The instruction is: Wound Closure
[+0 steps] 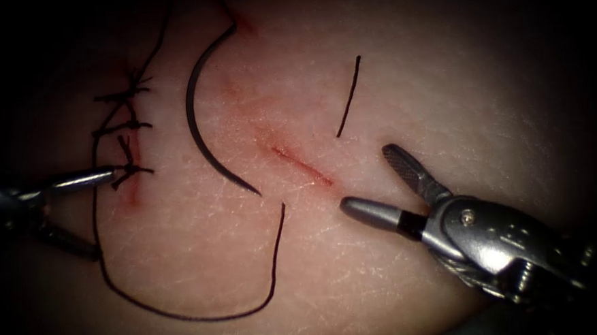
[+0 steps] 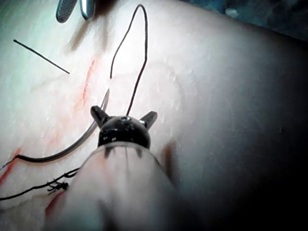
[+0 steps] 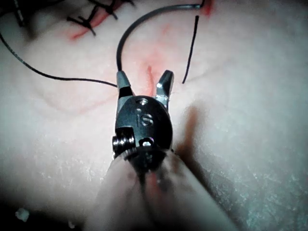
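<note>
Lying loose on the tissue [image 1: 400,278] is the curved needle [image 1: 201,135], flat on the surface just left of the open cut [image 1: 303,166], not in the tissue, with its thread [image 1: 183,315] looping toward the tissue's near edge. Left of it sit three tied stitches [image 1: 127,129]. A cut end of thread [image 1: 349,95] is lying right of the cut. The right pincer [image 1: 371,181] is gaping wide, holding nothing; the left pincer [image 1: 108,176] is resting by the nearest stitch, also spread and empty. Risk, in my judgement: the slack thread snagging on a tool.
</note>
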Robot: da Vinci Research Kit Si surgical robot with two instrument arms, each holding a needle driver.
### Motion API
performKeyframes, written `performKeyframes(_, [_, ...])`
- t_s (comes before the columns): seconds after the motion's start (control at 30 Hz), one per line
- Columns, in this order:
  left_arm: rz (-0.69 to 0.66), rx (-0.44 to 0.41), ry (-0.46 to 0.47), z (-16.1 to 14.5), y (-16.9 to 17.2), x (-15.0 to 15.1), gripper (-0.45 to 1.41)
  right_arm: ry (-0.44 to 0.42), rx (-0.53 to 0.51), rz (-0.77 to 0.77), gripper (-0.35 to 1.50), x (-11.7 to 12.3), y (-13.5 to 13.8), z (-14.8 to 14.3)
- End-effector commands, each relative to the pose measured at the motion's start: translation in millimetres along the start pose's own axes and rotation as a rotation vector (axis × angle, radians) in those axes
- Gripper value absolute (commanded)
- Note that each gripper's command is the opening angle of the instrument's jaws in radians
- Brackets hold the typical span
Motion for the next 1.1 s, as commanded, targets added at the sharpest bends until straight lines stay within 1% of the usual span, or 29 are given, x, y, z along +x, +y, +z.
performKeyframes(0.03, [0.008,-0.002,0.0,0.8,-0.4,0.0,0.91,0.0,0.003,-0.001,1.16,-0.5,-0.5,0.7])
performKeyframes(0.17, [0.007,-0.001,0.0,1.0,-0.6,-0.1,0.85,0.001,0.002,-0.002,1.16,-0.6,-0.6,0.7])
performKeyframes(0.23, [0.007,-0.001,-0.001,1.0,-0.8,-0.1,0.78,0.001,0.003,-0.002,1.16,-0.6,-0.6,0.7])
performKeyframes(0.27, [0.007,0.0,-0.001,1.1,-0.9,-0.2,0.53,0.002,0.003,-0.002,1.16,-0.6,-0.7,0.7])
performKeyframes(0.3, [0.006,0.0,0.0,1.1,-1.1,-0.4,0.22,0.002,0.003,-0.002,1.16,-0.6,-0.7,0.7])
performKeyframes(0.37, [0.005,-0.001,0.001,1.1,-1.5,-0.6,-0.45,0.002,0.004,-0.002,1.16,-0.6,-0.7,0.6])
performKeyframes(0.47, [-0.01,0.001,0.002,0.9,-2.2,-0.9,-0.45,0.002,0.007,-0.002,1.06,-0.6,-0.8,0.4])
performKeyframes(0.53, [-0.026,0.013,0.009,0.8,-2.4,-0.8,-0.45,-0.013,0.015,-0.001,1.0,-0.4,-0.8,0.1])
performKeyframes(0.6, [-0.036,0.033,0.014,0.8,-2.4,-0.1,-0.45,-0.045,0.035,-0.009,1.01,0.1,-0.8,-0.2])
performKeyframes(0.7, [-0.051,0.053,0.013,1.1,-2.4,1.1,-0.45,-0.059,0.075,-0.071,1.06,1.1,-0.9,-0.6])
performKeyframes(0.8, [-0.059,0.068,0.021,1.9,-3.1,3.0,-0.45,-0.068,0.128,-0.138,1.03,2.9,-1.4,-0.9])
performKeyframes(0.83, [-0.052,0.092,0.035,2.3,-3.9,4.0,-0.45,-0.064,0.145,-0.158,0.98,4.0,-1.5,-0.8])
performKeyframes(0.93, [-0.041,0.126,0.036,2.7,-5.2,5.3,-0.45,-0.07,0.17,-0.184,0.81,5.0,-1.4,-0.5])
performKeyframes(1.0, [-0.043,0.143,0.044,2.8,-6.0,6.0,-0.45,-0.092,0.183,-0.194,0.61,5.2,-1.5,-0.1])
performKeyframes(1.1, [-0.055,0.162,0.059,2.7,-7.0,6.8,-0.45,-0.131,0.215,-0.219,0.49,5.2,-1.7,1.0])
